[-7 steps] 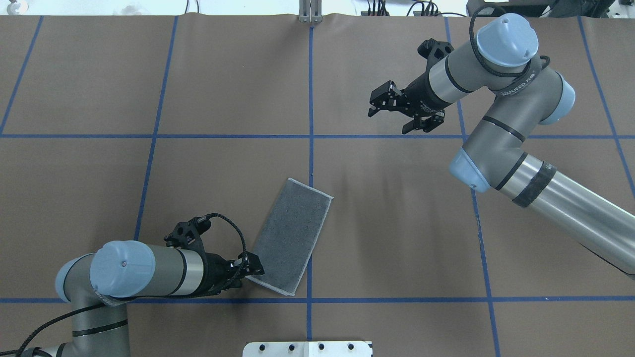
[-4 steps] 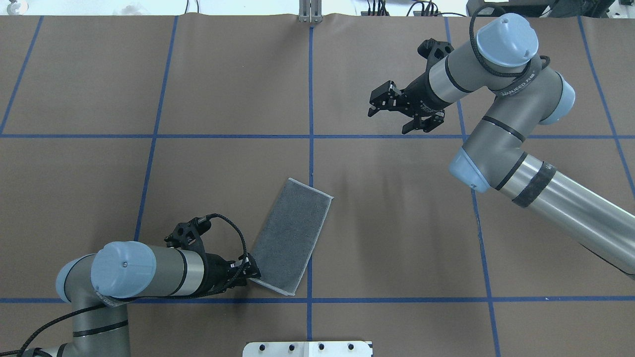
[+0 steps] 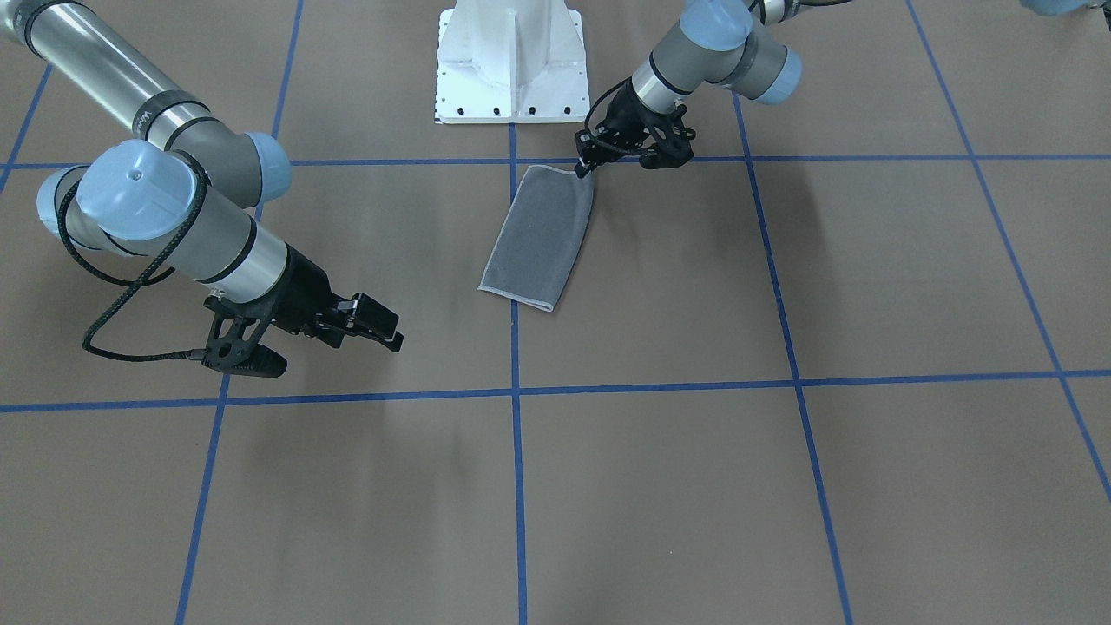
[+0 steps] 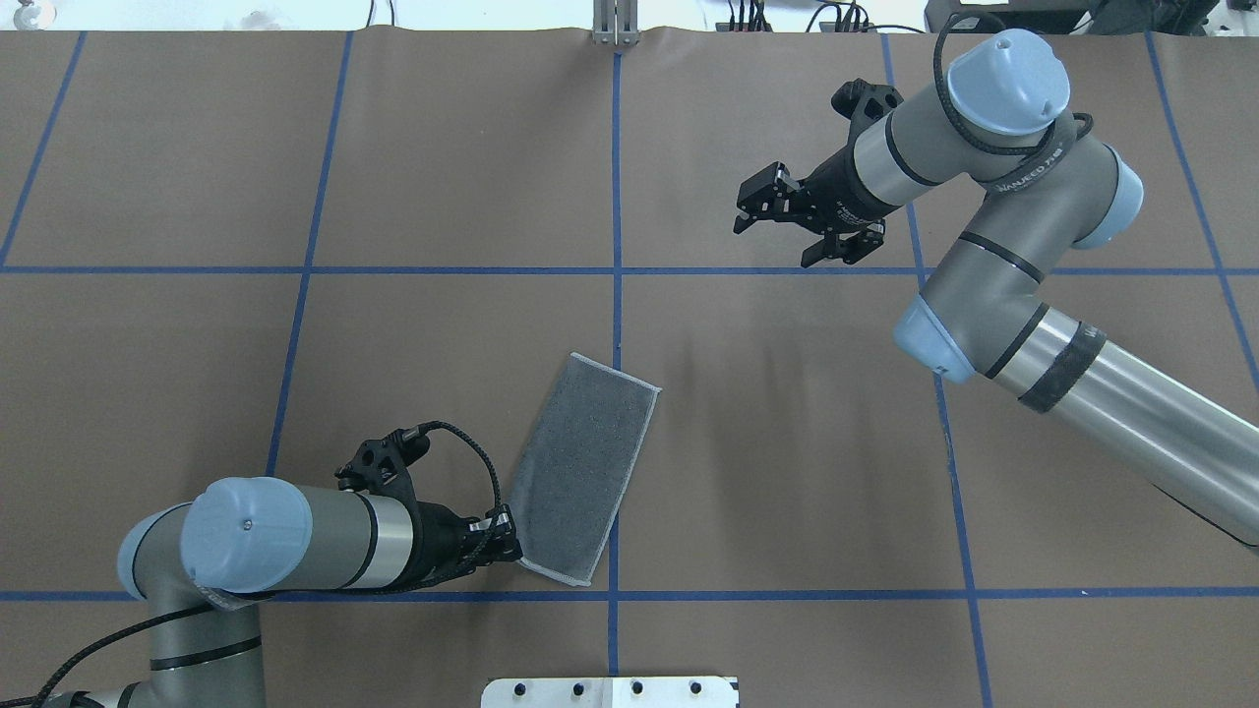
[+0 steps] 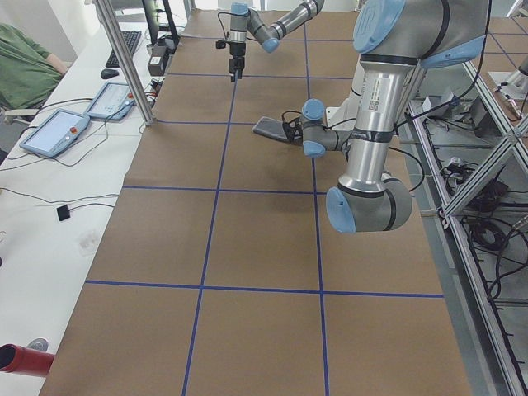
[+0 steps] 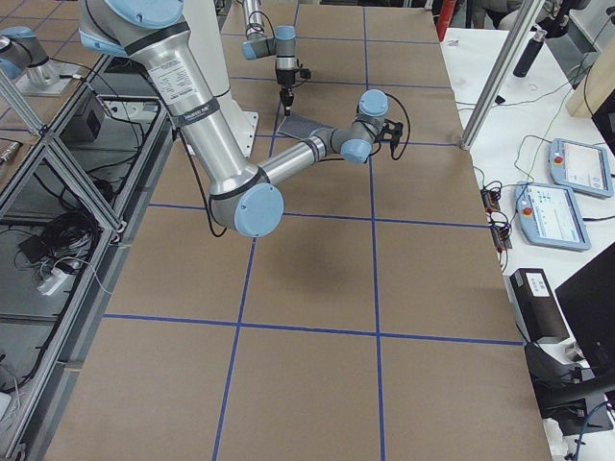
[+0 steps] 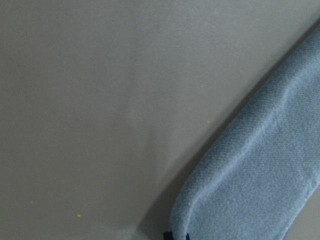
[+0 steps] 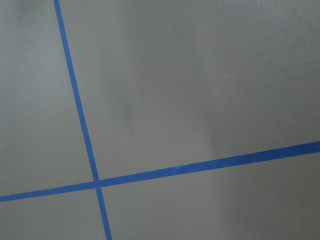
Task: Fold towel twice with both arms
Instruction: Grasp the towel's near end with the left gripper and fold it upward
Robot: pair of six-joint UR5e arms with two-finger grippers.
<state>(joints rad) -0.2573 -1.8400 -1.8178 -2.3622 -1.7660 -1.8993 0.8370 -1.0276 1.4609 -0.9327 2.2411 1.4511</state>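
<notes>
Towel [image 4: 585, 467] lay folded into a grey strip, slanted on the brown counter [image 4: 443, 167], with its far corner over the centre blue tape line [image 4: 617, 197]. Left tool [image 4: 505, 539] was pinched on the towel's near-left corner; the wrist view showed that edge slightly lifted. Right tool [image 4: 772, 231] hovered well apart above bare counter, its 2 fingers spread and gripping nothing.

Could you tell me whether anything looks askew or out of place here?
The once-folded towel lies slanted across the blue grid line rather than square to it. The left gripper appears to pinch its near corner. The right gripper hangs open, far off.
</notes>
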